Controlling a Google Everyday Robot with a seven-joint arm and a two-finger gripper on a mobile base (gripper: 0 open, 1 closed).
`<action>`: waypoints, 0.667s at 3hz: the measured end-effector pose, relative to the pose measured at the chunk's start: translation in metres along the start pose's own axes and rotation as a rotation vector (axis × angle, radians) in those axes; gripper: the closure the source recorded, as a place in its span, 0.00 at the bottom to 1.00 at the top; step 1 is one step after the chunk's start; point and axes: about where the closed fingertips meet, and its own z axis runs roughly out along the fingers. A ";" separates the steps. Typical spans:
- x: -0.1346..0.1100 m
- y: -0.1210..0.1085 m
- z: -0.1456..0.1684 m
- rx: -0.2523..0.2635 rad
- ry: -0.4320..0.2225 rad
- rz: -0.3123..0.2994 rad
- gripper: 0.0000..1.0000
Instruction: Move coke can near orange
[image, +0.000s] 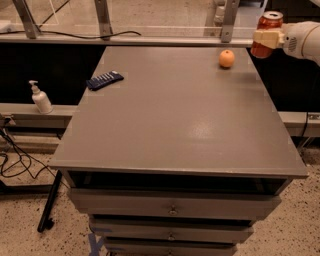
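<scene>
Dim overhead light; soft glare right of centre on table (150, 120). Faint shadow beside orange (226, 58). Brighter light on gripper (263, 39), off table's far-right corner, clasping coke can (267, 24).

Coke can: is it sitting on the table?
No, the gripper holds the coke can in the air off the far right corner of the table.

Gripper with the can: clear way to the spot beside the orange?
Probably yes. The gripper holds the can in the air by the table's far right corner, just right of the orange. Nothing stands between them.
</scene>
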 end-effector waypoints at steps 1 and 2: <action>0.011 0.005 0.013 -0.024 0.015 0.018 1.00; 0.020 0.011 0.024 -0.052 0.027 0.030 1.00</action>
